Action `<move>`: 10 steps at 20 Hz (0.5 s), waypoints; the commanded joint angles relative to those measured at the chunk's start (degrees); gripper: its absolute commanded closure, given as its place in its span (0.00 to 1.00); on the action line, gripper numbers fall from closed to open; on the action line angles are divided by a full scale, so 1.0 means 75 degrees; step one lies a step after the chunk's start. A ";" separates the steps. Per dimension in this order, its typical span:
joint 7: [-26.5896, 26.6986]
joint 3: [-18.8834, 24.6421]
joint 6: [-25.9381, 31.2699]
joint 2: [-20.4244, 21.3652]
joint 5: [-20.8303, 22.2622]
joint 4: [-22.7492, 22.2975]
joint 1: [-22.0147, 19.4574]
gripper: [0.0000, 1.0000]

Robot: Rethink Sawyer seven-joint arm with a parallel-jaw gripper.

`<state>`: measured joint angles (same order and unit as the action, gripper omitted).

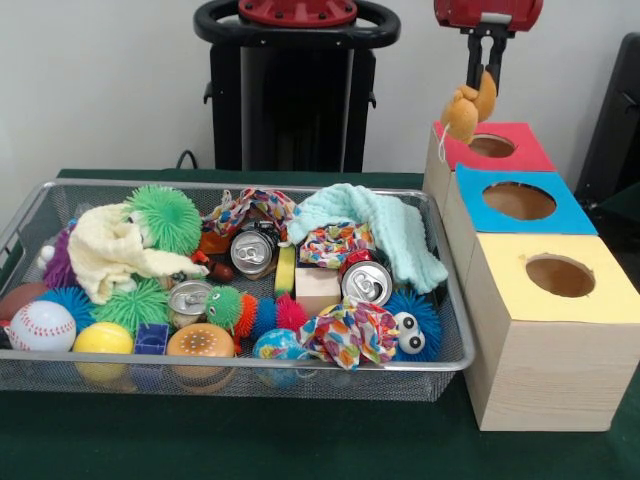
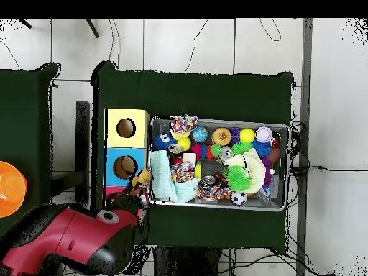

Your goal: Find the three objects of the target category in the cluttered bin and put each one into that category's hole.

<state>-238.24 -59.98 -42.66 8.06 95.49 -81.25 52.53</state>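
Note:
My gripper [image 1: 484,72] hangs at the top right, shut on a small orange plush toy [image 1: 468,108]. The toy dangles just above and slightly left of the round hole [image 1: 491,146] in the red-topped box [image 1: 520,150]. The silver wire-mesh bin [image 1: 240,366] lies left of the boxes, full of clutter: drink cans, spiky balls, cloths, a baseball. In the overhead view the toy [image 2: 141,177] shows at the bin's [image 2: 282,129] lower left corner. My red arm [image 2: 72,237] hides most of the red box and its hole there.
A blue-topped box [image 1: 520,205] and a yellow-topped box [image 1: 555,290], each with a round hole, stand in a row in front of the red one. An orange round object [image 2: 8,188] sits at the left edge of the overhead view. The table is dark green.

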 commanded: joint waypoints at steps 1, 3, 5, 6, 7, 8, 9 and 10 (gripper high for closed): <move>-0.2479 0.0592 0.0202 -0.0341 -0.0771 -0.0604 -0.0008 1.00; -0.2417 0.0628 0.0297 -0.0408 -0.0858 -0.0652 0.0056 1.00; -0.2434 0.0675 0.0364 -0.0457 -0.0958 -0.0716 0.0158 1.00; -0.2452 0.0747 0.0478 -0.0485 -0.1076 -0.0806 0.0275 1.00; -0.2459 0.0760 0.0516 -0.0500 -0.1122 -0.0826 0.0309 1.00; -0.2524 0.0744 0.0535 -0.0506 -0.1159 -0.0832 0.0361 1.00; -0.2549 0.0744 0.0561 -0.0519 -0.1190 -0.0836 0.0392 1.00; -0.2610 0.0740 0.0580 -0.0546 -0.1213 -0.0840 0.0442 1.00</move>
<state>-238.24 -59.99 -41.47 6.53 91.58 -84.91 54.91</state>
